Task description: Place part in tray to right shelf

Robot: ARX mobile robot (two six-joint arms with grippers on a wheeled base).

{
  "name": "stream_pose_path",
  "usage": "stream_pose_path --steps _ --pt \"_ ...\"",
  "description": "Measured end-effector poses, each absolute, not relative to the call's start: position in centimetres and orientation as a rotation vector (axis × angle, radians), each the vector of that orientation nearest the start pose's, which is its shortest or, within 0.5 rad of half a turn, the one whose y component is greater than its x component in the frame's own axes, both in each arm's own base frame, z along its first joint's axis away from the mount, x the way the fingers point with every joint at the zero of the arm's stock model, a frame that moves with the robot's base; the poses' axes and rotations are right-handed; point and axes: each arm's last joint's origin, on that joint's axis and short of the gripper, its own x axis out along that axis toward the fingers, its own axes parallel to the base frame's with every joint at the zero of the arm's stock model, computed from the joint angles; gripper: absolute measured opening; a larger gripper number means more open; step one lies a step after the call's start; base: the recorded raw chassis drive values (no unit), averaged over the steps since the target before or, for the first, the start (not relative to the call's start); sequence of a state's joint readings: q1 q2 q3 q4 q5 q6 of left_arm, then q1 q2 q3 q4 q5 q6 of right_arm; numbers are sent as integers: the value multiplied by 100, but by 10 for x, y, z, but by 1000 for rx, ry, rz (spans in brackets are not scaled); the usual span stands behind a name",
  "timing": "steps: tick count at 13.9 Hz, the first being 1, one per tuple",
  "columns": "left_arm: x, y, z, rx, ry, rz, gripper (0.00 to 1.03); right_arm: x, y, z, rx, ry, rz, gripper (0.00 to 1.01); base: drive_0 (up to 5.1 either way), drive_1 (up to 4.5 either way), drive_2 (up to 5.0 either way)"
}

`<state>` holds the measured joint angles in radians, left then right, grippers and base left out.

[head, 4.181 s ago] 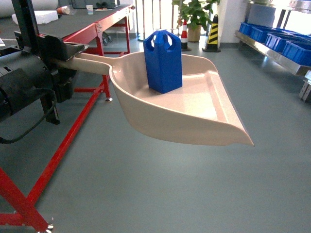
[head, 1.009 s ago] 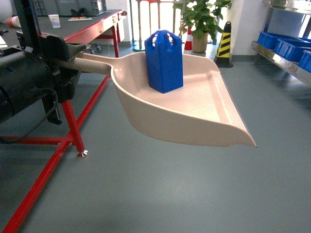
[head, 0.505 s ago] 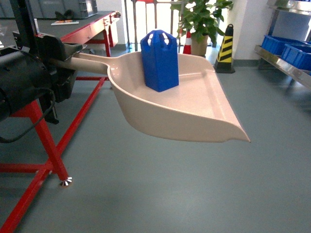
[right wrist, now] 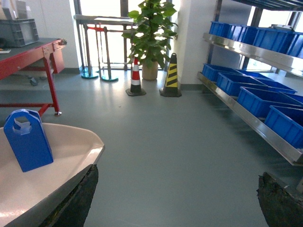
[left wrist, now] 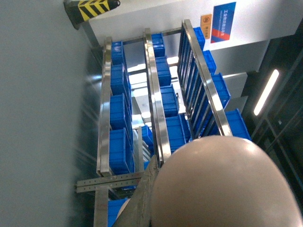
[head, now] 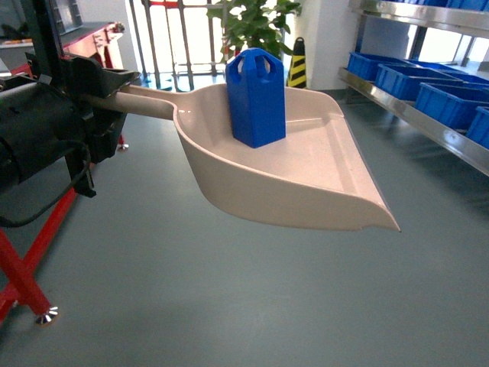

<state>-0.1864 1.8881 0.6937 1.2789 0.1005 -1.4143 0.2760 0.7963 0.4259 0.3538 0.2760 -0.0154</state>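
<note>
Head view shows the tray [head: 306, 176] held out over bare grey floor, its lip free on all sides; the part [head: 257, 97] stands upright near the tray's back wall; the left gripper [head: 92, 95] clamps the handle; the right shelf [head: 428, 122] with blue crates [head: 447, 99] runs along the right, now nearer than half a second ago; the red table [head: 30, 260] has slid left; the right gripper [right wrist: 175, 198] spreads wide, holding nothing; cones [right wrist: 170, 75] and plant [right wrist: 150, 33] stand ahead.
</note>
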Motion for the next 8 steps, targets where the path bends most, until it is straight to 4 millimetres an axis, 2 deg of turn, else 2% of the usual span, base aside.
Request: stream_pose_path --steps 8 --pt "338 -66 157 -1407 130 -295 14 176 42 258 -20 16 0 98 -163 -163 -163"
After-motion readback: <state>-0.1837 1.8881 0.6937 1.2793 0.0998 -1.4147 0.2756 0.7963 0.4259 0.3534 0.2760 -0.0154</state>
